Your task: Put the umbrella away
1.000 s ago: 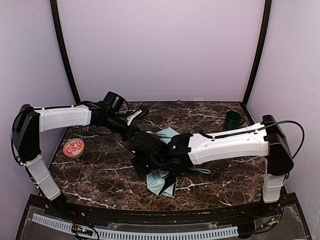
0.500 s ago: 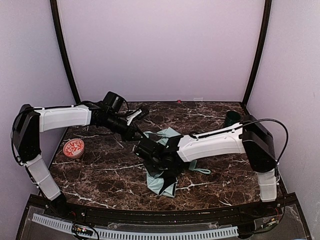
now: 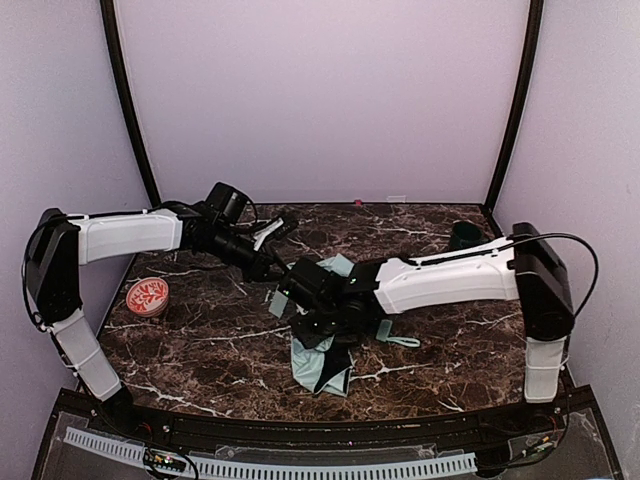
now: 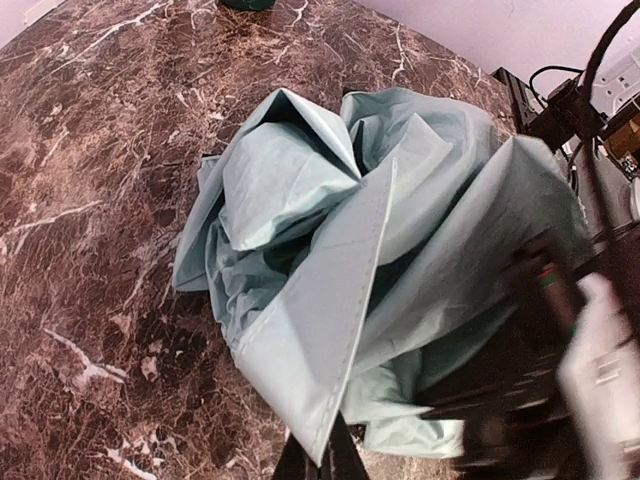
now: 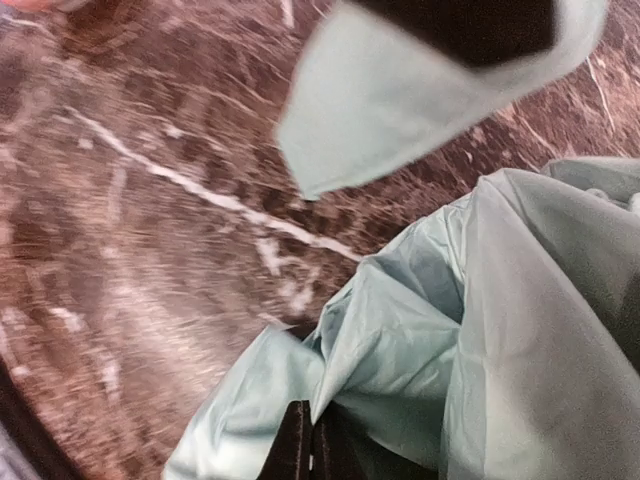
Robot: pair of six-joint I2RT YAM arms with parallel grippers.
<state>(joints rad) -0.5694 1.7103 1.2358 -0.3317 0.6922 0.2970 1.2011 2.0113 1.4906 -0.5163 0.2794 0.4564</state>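
On the marble table [image 3: 190, 345], the left gripper [image 4: 320, 462] pinches the umbrella [image 4: 380, 220] hem just ahead; the right gripper [image 5: 305, 445] clamps a fold, probably to bundle it.

Right gripper [image 5: 306, 445], apart before, now tight on umbrella [image 5: 480, 300] fabric.

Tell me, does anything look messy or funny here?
Yes. The umbrella lies in a crumpled heap in the middle of the table, its mint fabric bunched and splayed instead of wrapped up neatly. Nothing looks spilled or broken.
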